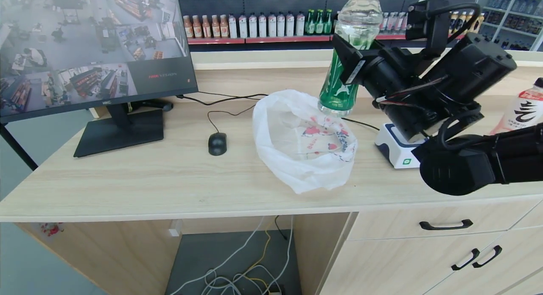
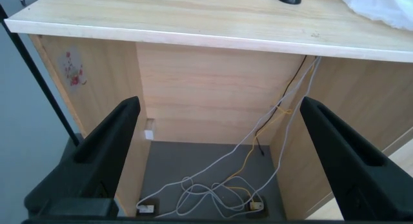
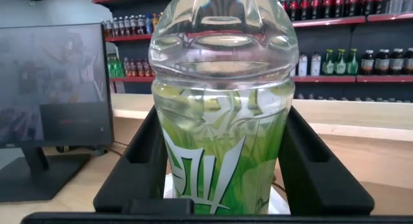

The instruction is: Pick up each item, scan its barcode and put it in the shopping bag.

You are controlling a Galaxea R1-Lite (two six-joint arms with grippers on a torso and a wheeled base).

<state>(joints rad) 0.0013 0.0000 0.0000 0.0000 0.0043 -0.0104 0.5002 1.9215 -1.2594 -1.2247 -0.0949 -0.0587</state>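
Note:
A clear bottle with a green label (image 1: 348, 57) hangs upright above the far rim of the white plastic shopping bag (image 1: 303, 142), which lies open on the counter. My right gripper (image 1: 345, 59) is shut on the bottle's middle; in the right wrist view the bottle (image 3: 222, 121) sits between both fingers (image 3: 139, 159). A white barcode scanner (image 1: 396, 148) stands on the counter right of the bag, partly behind the right arm. My left gripper (image 2: 219, 153) is open in front of the counter edge, facing the open space under the counter, nothing between its fingers.
A monitor (image 1: 91, 49) stands at the counter's left, a black mouse (image 1: 217, 143) with its cable beside it. A pink-white bottle (image 1: 524, 110) stands at the far right. Shelves of bottles line the back. Cables (image 2: 226, 185) lie under the counter; drawers sit right.

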